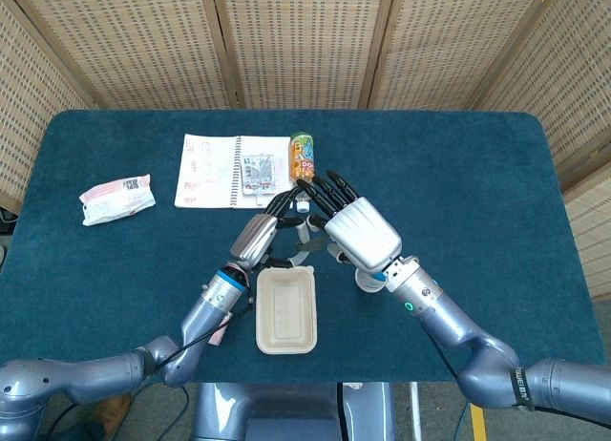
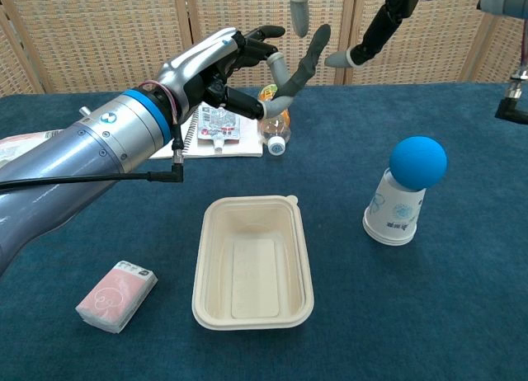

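My left hand [image 1: 258, 233] hovers over the table just behind the beige tray [image 1: 284, 310], fingers apart and half curled, holding a long dark grey-green object between thumb and finger; the chest view shows the left hand [image 2: 219, 68] above the notebook's near edge. My right hand [image 1: 358, 226] hangs palm down with spread fingers close beside the left hand and holds nothing. Its fingers and part of its wrist and forearm reach into the top of the chest view. It covers most of the upturned paper cup [image 2: 396, 208], which carries a blue ball [image 2: 418, 162]. The tray [image 2: 252, 261] has nothing in it.
An open notebook [image 1: 215, 171] with a sachet [image 1: 256, 172] on it lies at the back, a small bottle [image 1: 303, 159] on its side next to it. A white packet [image 1: 116, 198] is at far left. A pink tissue pack [image 2: 117, 295] lies left of the tray.
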Available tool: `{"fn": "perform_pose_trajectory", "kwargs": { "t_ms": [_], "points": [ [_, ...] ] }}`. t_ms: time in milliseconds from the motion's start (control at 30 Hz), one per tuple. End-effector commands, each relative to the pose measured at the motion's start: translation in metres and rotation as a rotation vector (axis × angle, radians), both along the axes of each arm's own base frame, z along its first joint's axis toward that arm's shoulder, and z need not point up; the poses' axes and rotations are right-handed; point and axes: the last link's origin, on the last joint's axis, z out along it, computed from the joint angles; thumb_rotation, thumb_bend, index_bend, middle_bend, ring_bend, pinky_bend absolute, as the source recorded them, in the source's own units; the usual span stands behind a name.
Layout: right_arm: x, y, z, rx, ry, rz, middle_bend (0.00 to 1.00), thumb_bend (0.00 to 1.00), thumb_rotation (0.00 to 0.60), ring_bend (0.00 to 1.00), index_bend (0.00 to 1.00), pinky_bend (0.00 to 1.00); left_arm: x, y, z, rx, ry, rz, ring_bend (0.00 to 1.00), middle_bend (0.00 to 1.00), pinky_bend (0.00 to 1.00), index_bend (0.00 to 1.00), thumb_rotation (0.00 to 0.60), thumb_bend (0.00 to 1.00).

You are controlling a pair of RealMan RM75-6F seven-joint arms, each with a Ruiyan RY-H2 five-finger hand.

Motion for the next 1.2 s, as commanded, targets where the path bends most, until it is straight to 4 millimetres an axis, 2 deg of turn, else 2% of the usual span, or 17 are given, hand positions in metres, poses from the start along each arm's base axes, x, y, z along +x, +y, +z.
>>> {"fn": "perform_pose_trajectory", "kwargs": {
  "t_ms": [33, 233, 567, 700, 833, 1200],
  "points": [
    [-0.0007, -0.0003, 0.0001, -0.002, -0.004, 0.0, 0.09, 0.45, 0.6, 0.0, 0.53, 0.0, 0.0002, 0.0005, 0.0003, -0.001, -0.003, 0.003, 0.0, 0.0, 0.0, 0.78, 0.6, 0.71],
    [-0.0022, -0.0005, -0.0004, -0.001, -0.003, 0.001, 0.1, 0.5, 0.6, 0.0, 0.57, 0.0, 0.0012, 0.0008, 0.0002, -0.007, -0.014, 0.008, 0.0, 0.0, 0.0, 0.78, 0.6, 0.71],
    [-0.0041, -0.0022, -0.0039, -0.007, 0.018, 0.005, 0.1, 0.51, 0.6, 0.0, 0.55, 0.0, 0.0038, -0.0013, -0.0014, -0.015, -0.021, 0.002, 0.0, 0.0, 0.0, 0.78, 0.6, 0.71],
    [-0.0046, -0.0029, -0.0047, -0.014, 0.023, 0.01, 0.11, 0.61, 0.6, 0.0, 0.58, 0.0, 0.0042, -0.0019, -0.0014, -0.014, -0.023, -0.002, 0.0, 0.0, 0.0, 0.78, 0.6, 0.71],
    [-0.0044, -0.0021, -0.0048, -0.017, 0.023, 0.02, 0.12, 0.74, 0.6, 0.0, 0.69, 0.0, 0.004, -0.0014, -0.001, -0.014, -0.028, 0.0, 0.0, 0.0, 0.0, 0.78, 0.6, 0.71],
    [-0.0063, 0.0003, -0.005, -0.02, 0.018, 0.036, 0.13, 0.79, 0.6, 0.0, 0.75, 0.0, 0.0018, 0.0013, -0.0007, -0.036, -0.053, 0.033, 0.0, 0.0, 0.0, 0.78, 0.6, 0.71]
  ]
}}
